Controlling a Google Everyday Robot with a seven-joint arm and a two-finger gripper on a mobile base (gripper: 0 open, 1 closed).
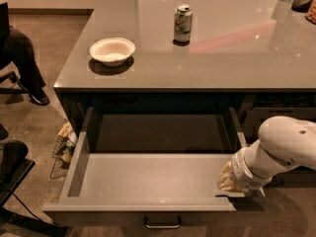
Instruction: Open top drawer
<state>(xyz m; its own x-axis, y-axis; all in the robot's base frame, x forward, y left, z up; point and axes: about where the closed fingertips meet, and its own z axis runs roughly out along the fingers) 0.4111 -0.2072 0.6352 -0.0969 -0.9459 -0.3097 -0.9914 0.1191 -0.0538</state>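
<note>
The top drawer (148, 181) stands pulled far out from under the grey counter, showing a pale grey smooth interior with nothing in it. Its small metal pull handle (162, 224) shows at the bottom edge of the view, at the centre of the front panel. My gripper (228, 179) is at the drawer's right front corner, against the right side wall, at the end of the white arm (281, 149) that comes in from the right.
On the grey counter (222, 58) sit a white bowl (112, 50) and a drink can (183, 23). A wire basket (61, 149) stands on the floor left of the drawer. A dark chair (12, 172) is at the lower left, a person's leg (22, 63) at the far left.
</note>
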